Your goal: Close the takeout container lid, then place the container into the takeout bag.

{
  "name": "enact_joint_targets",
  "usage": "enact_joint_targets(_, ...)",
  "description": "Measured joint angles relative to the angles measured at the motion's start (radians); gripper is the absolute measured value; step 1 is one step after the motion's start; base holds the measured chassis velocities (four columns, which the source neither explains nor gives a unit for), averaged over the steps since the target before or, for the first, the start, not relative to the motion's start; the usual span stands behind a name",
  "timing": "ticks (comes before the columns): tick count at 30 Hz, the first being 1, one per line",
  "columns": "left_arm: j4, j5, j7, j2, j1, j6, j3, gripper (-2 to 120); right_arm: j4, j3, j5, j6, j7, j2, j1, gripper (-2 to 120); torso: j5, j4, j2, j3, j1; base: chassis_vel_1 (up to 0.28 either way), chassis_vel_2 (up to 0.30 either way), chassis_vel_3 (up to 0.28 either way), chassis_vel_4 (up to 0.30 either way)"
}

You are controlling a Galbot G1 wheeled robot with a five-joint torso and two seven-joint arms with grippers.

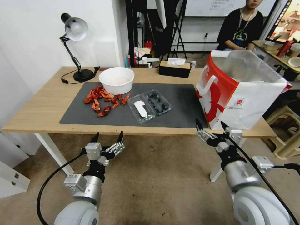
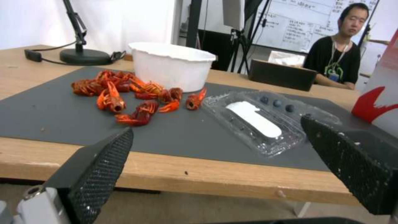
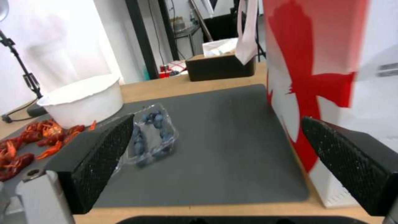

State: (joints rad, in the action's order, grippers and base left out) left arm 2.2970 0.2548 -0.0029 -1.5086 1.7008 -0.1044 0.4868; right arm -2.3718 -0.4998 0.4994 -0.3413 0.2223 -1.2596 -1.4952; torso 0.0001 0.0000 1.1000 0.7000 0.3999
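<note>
The takeout container [image 1: 158, 102] lies open flat on the dark mat [image 1: 178, 109], its blueberry half toward the bag. Its lid [image 1: 141, 109] with the white label lies folded out beside it, also seen as the lid [image 2: 253, 119] in the left wrist view; the blueberry half of the container [image 3: 151, 137] shows in the right wrist view. The takeout bag [image 1: 240, 93], white with red print, stands open at the table's right end. My left gripper [image 1: 107, 137] is held open in front of the table's front edge. My right gripper [image 1: 210, 125] is open near the bag's front corner.
A pile of red crayfish [image 1: 101, 99] and a round white bowl [image 1: 116, 80] sit left of the container. A dark tissue box [image 1: 174, 68] and a desk lamp [image 1: 75, 47] stand at the back. A person sits behind the table.
</note>
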Motion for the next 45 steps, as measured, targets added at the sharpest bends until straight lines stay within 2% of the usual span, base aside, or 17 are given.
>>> enact_joint_targets(2, 0.0, -0.005, 0.0, -0.009, 0.0, 0.003, 0.001, 100, 0.058, 0.033, 0.061, -0.004, 0.052, 0.056, 0.074, 100, 0.0, 0.0, 0.0, 0.0, 0.0, 0.0, 0.0, 0.0, 0.0)
enact_joint_targets(3, 0.0, -0.005, 0.0, -0.009, 0.0, 0.003, 0.001, 100, 0.058, 0.033, 0.061, -0.004, 0.052, 0.056, 0.074, 100, 0.0, 0.0, 0.0, 0.0, 0.0, 0.0, 0.0, 0.0, 0.0)
enact_joint_targets(6, 0.0, -0.014, 0.0, -0.023, 0.0, 0.005, 0.005, 100, 0.158, 0.106, 0.145, -0.018, 0.14, 0.127, 0.2, 100, 0.0, 0.0, 0.0, 0.0, 0.0, 0.0, 0.0, 0.0, 0.0)
enact_joint_targets(11, 0.006, -0.02, 0.0, -0.035, 0.004, 0.007, 0.011, 100, 0.255, 0.197, 0.219, -0.027, 0.209, 0.17, 0.338, 100, -0.0001, 0.0, 0.0, 0.0, 0.0, 0.0, 0.0, 0.0, 0.0)
enact_joint_targets(13, 0.013, -0.022, 0.0, -0.043, 0.006, 0.01, 0.018, 100, 0.321, 0.277, 0.28, -0.033, 0.254, 0.186, 0.446, 100, -0.0002, 0.0, 0.0, 0.0, 0.0, 0.0, 0.0, 0.0, 0.0)
enact_joint_targets(22, 0.02, -0.022, -0.003, -0.056, 0.013, 0.019, 0.029, 100, 0.446, 0.417, 0.399, -0.109, 0.344, 0.192, 0.666, 100, -0.0004, -0.0001, 0.0, 0.0, 0.0, 0.0, 0.0, 0.0, 0.0)
enact_joint_targets(30, 0.009, -0.023, -0.007, -0.059, 0.015, 0.029, 0.035, 100, 0.593, 0.531, 0.478, -0.216, 0.445, 0.154, 0.846, 100, -0.0002, 0.0001, 0.0, 0.0, 0.0, 0.0, 0.0, 0.0, 0.0)
enact_joint_targets(35, -0.001, -0.023, -0.012, -0.06, 0.011, 0.033, 0.038, 100, 0.654, 0.56, 0.49, -0.266, 0.471, 0.132, 0.892, 100, -0.0003, 0.0, 0.0, 0.0, 0.0, 0.0, 0.0, 0.0, 0.0)
enact_joint_targets(45, -0.022, -0.019, -0.019, -0.056, -0.002, 0.037, 0.043, 100, 0.681, 0.567, 0.514, -0.346, 0.511, 0.112, 0.909, 100, -0.0003, -0.0001, 0.0, 0.0, 0.0, 0.0, 0.0, 0.0, 0.0)
